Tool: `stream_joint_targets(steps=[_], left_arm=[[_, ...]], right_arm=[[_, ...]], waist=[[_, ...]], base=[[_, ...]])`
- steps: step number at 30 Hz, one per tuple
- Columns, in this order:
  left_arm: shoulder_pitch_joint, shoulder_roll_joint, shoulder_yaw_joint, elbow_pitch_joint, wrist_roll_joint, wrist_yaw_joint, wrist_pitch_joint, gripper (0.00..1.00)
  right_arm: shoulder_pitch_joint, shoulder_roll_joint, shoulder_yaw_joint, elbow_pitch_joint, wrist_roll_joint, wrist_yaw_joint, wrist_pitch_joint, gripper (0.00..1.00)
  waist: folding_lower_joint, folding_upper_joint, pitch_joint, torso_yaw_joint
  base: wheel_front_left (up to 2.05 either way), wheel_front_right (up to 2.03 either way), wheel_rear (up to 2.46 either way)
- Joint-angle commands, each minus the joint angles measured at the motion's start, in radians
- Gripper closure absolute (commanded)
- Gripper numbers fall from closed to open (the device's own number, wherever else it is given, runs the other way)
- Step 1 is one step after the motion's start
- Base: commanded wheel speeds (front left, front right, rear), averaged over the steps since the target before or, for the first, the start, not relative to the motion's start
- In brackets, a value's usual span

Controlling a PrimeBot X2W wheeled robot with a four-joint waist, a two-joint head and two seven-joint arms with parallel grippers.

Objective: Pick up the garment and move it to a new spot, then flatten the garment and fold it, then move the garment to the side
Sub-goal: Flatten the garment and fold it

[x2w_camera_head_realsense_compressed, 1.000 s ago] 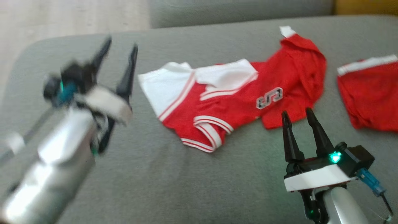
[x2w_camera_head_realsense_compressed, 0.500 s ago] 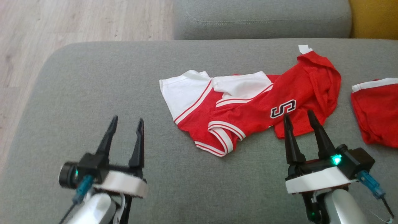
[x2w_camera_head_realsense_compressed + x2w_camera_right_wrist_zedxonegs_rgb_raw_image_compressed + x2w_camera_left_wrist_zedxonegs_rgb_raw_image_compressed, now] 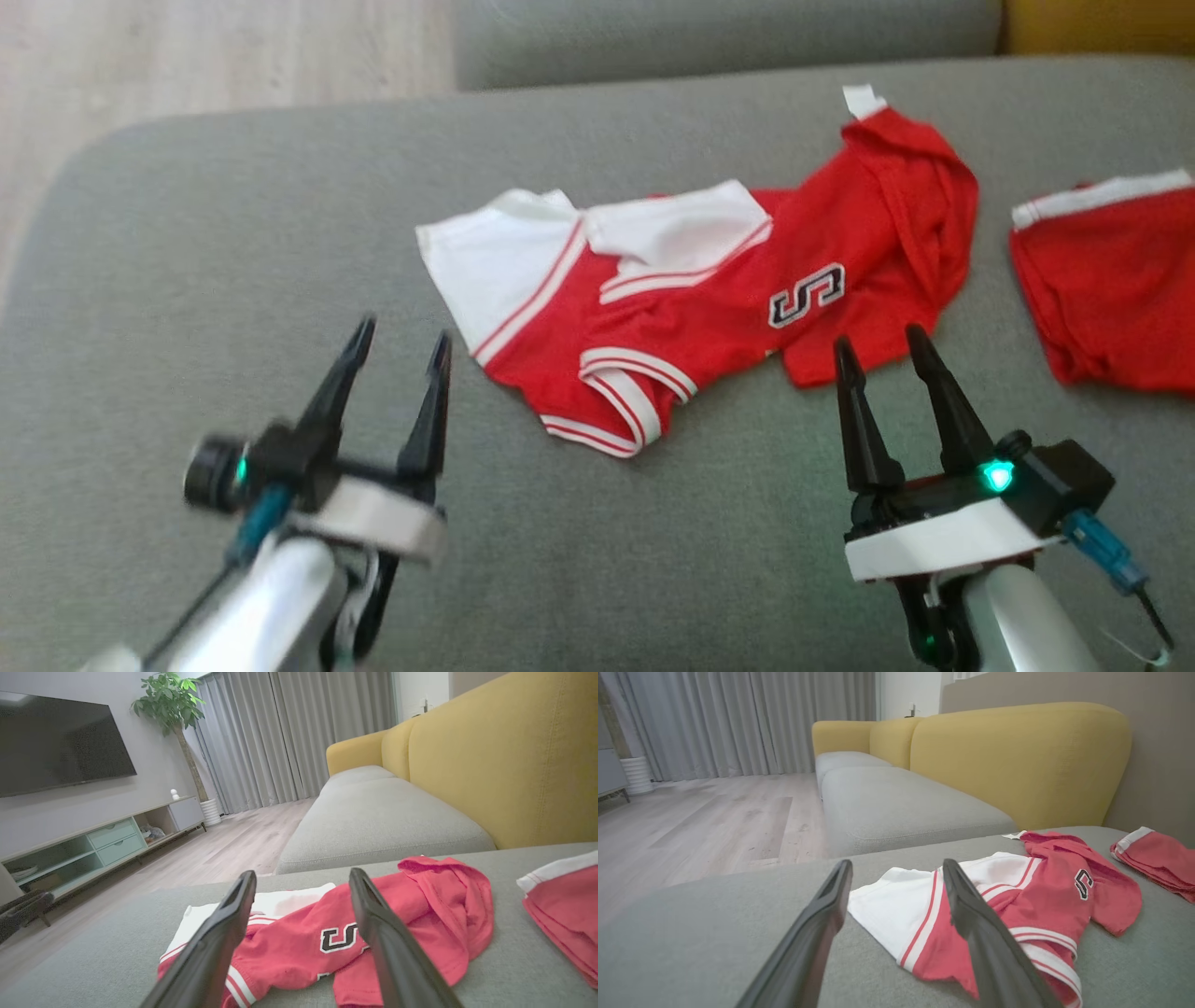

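The garment [image 3: 691, 289] is a red and white jersey with a black "S" patch, lying crumpled on the grey sofa cushion [image 3: 233, 243]. It also lies ahead in the left wrist view [image 3: 1008, 900] and the right wrist view [image 3: 336, 933]. My left gripper [image 3: 401, 341] hovers open over bare cushion, left of the jersey's white sleeve, holding nothing. My right gripper [image 3: 878, 341] is open just in front of the jersey's red lower edge, with nothing between its fingers.
A second red garment with white trim [image 3: 1111, 280] lies at the right edge of the cushion. Another grey cushion [image 3: 709, 37] and the yellow sofa back [image 3: 1017, 760] lie beyond. Wooden floor [image 3: 187, 56] is at the far left.
The left arm swung from raised at the left down to the lower left. The head view shifted back and forth. The jersey and the right gripper have kept their places.
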Motion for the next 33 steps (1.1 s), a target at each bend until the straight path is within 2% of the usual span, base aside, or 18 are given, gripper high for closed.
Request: stream_joint_targets(steps=[1,8,13,16,19,24,33], left_arm=[[-0.086,0.019,0.031,-0.024,0.012,-0.006,0.005,0.0],[-0.295,-0.025,-0.046,0.066,0.052,-0.093,0.127,0.0],[-0.41,-0.078,-0.053,0.189,0.031,-0.141,0.167,0.0],[-0.466,-0.089,-0.05,0.276,0.031,-0.15,0.182,0.0],[-0.506,-0.091,-0.012,0.362,0.01,-0.136,0.17,0.0],[-0.553,-0.082,-0.009,0.474,0.016,-0.151,0.146,0.0],[-0.592,-0.107,-0.027,0.568,0.023,-0.175,0.106,0.0]], right_arm=[[-0.044,-0.002,0.027,-0.04,0.007,0.007,-0.011,0.0],[-0.082,-0.002,0.044,-0.057,0.028,0.007,-0.011,0.0],[-0.104,-0.002,0.058,-0.063,0.045,0.007,-0.011,0.0],[-0.112,-0.002,0.065,-0.066,0.058,0.007,-0.011,0.0],[-0.112,-0.002,0.071,-0.063,0.066,0.007,-0.011,0.0],[-0.106,-0.002,0.07,-0.066,0.072,0.007,-0.011,0.0],[-0.101,-0.002,0.068,-0.063,0.071,0.007,-0.011,0.0]], waist=[[-0.0001,-0.0001,0.048,-0.037],[-0.0001,-0.0001,0.188,-0.119],[-0.0001,-0.0001,0.245,-0.177],[-0.0001,-0.0001,0.265,-0.203],[-0.0001,-0.0001,0.277,-0.226],[-0.0001,-0.0001,0.292,-0.251],[-0.0001,-0.0001,0.293,-0.255]], base=[[0.0,0.0,0.0],[0.0,0.0,0.0],[0.0,0.0,0.0],[0.0,0.0,0.0],[0.0,0.0,0.0],[0.0,0.0,0.0],[0.0,0.0,0.0]])
